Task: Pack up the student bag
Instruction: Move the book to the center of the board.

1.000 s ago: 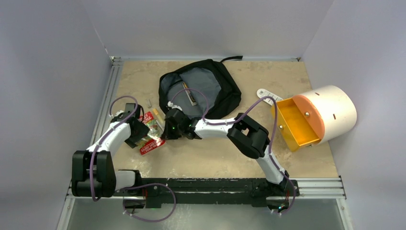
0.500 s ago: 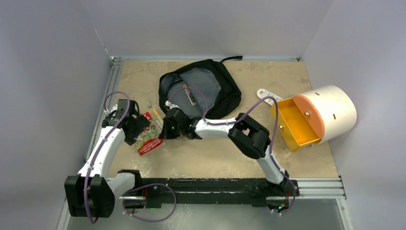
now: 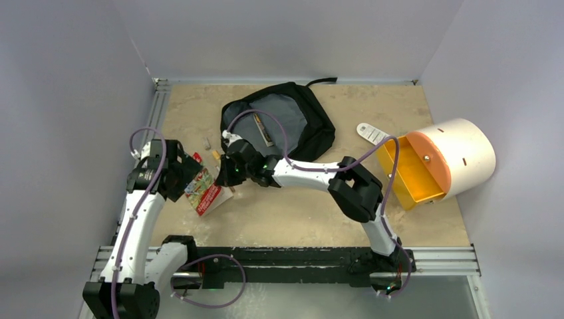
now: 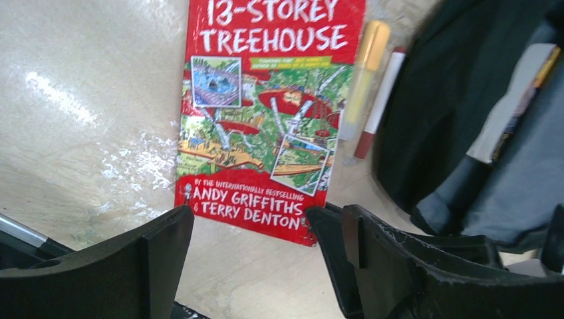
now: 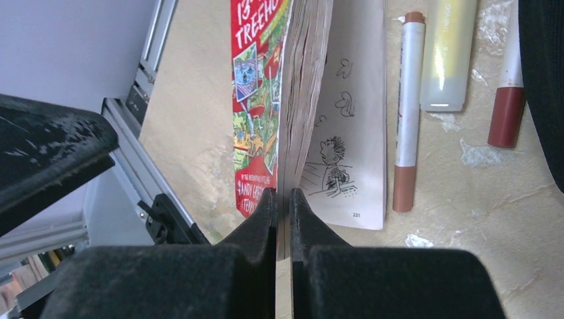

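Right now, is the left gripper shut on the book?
No. In the left wrist view the left gripper has its fingers spread wide apart, and the book shows its red cover in the gap between them, ungripped.

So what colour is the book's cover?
The book is red with white lettering and a green illustrated panel; clearest in the left wrist view.

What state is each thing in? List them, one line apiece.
Bag: lying flat, unzipped, grey lining showing.
Book: partly open, front part raised, last page lying flat.
Right claw: shut on book's edge.
Left claw: open, holding nothing.
Pens: capped, lying beside book.
Cylinder: on its side, orange drawer pulled out.
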{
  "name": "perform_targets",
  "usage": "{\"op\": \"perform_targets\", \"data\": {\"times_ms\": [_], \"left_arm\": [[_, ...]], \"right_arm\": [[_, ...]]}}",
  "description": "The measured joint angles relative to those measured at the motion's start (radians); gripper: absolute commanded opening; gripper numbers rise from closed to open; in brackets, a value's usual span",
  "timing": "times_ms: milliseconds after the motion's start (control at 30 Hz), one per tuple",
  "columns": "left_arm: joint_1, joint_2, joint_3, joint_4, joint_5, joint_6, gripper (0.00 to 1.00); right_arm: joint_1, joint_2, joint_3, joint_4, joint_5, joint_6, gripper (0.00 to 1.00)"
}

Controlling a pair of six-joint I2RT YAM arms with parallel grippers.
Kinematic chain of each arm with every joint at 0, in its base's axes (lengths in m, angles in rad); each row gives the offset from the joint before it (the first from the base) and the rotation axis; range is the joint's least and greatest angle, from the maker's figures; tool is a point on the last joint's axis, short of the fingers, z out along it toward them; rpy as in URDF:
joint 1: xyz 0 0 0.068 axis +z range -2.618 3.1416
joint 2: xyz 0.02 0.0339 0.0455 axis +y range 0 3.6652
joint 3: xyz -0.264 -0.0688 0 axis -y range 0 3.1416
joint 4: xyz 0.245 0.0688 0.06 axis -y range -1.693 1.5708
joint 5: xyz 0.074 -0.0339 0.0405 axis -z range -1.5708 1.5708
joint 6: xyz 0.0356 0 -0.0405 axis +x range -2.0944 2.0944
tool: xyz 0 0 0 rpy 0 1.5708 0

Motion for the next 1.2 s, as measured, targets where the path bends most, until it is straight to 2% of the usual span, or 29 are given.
{"op": "perform_targets", "data": {"times_ms": [167, 533, 867, 1200], "left_arm": [[0.000, -0.033, 0.047, -0.012, -0.012, 0.000, 0.82], [0.000, -0.040, 0.026, -0.041, -0.019, -0.016, 0.82], [0.000, -0.085, 0.000, -0.026, 0.071, -0.015, 0.82], [0.000, -0.132, -0.098, 0.040, 0.214, -0.007, 0.82]], "right_arm": [[0.001, -0.024, 0.030, -0.037, -0.006, -0.015, 0.00], [0.000, -0.095, 0.060, -0.102, -0.005, -0.039, 0.00], [-0.037, -0.286, -0.070, -0.109, -0.006, -0.038, 0.00], [-0.159, -0.417, -0.286, -0.089, -0.008, -0.038, 0.00]]}}
